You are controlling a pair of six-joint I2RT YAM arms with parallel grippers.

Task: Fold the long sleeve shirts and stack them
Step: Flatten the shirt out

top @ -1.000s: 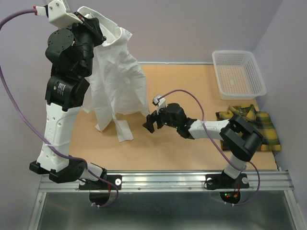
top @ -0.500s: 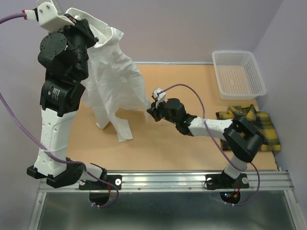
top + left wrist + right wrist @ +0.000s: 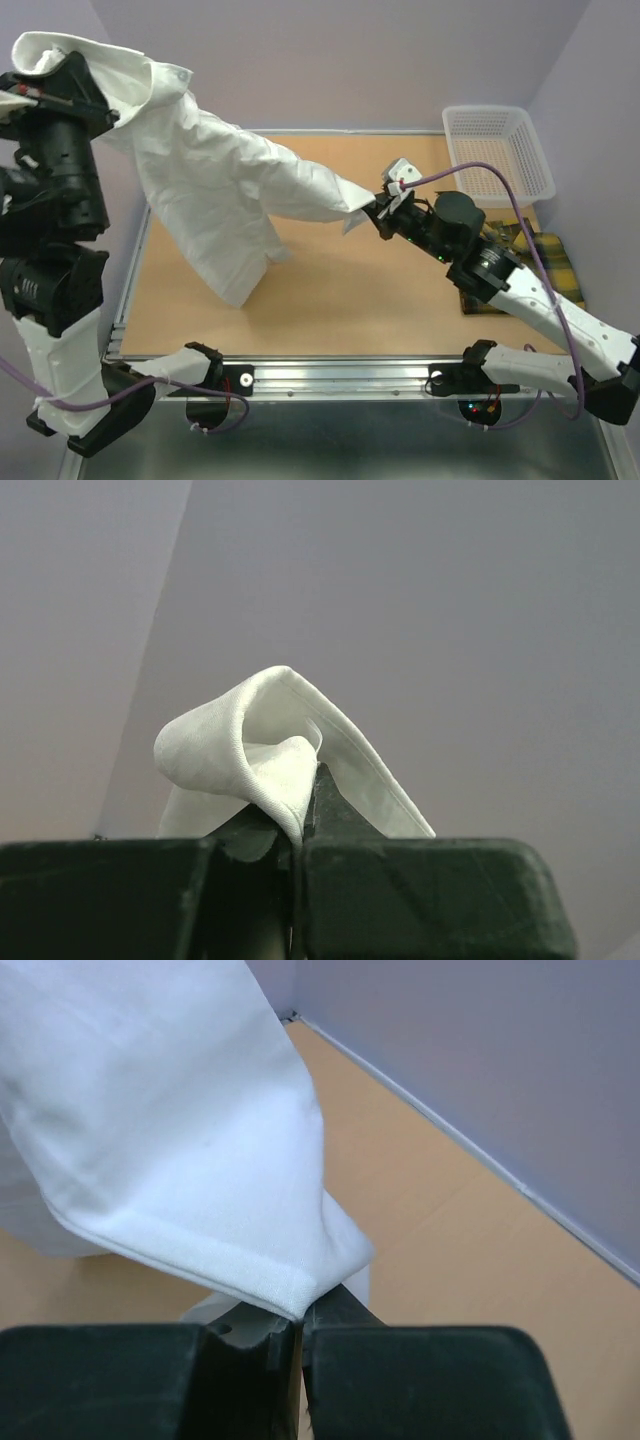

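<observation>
My left gripper point(image 3: 52, 72) is up high at the far left, above the left edge of the table point(image 3: 340, 290). Its jaws are pinched nearly closed on the collar end of the white shirt point(image 3: 215, 170). In the left wrist view a curl of hemmed white cloth sticks up out of the fingertips, with only plain wall point(image 3: 450, 600) behind it.

My right gripper point(image 3: 384, 210) is out over the middle-right of the table, jaws clamped tight. In the right wrist view a thick stitched edge of the white cloth is caught right at the tips, with no gap showing between the fingers. It looks like a sleeve end, but I can't tell for sure.

The white shirt hangs stretched between my two grippers, sloping down from upper left to the right gripper, and is mostly off the table. Its lower body droops in a point down to the tabletop left of centre.

The plaid shirt point(image 3: 555, 262) lies folded flat at the right edge of the table. My right arm point(image 3: 530, 300) partly covers it, and it is well apart from the white shirt.

The white mesh basket point(image 3: 539, 160) sits in the far right corner, just behind the plaid shirt.
</observation>
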